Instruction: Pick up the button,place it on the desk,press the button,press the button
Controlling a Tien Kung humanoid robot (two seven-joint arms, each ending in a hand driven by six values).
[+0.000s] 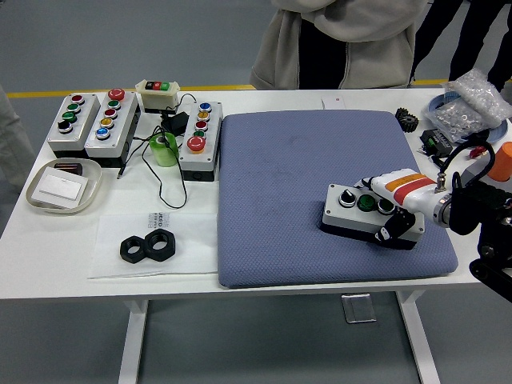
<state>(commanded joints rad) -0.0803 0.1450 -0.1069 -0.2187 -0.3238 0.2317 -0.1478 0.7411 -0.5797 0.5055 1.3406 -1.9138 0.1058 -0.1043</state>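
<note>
A grey button box (360,214) with a black knob and one green and one black button lies on the blue mat (296,176), toward its right front corner. My right hand (396,210), white with an orange stripe, is shut on the box's right end, thumb curled over its front side. The right arm (480,208) comes in from the right edge. My left arm is out of sight.
Several other button boxes (112,120) stand at the back left beside a green tape roll (164,149) and cables. A tray (64,186) and two black nuts (148,246) lie front left. A bag, gears and an orange object crowd the far right. A person stands behind the table.
</note>
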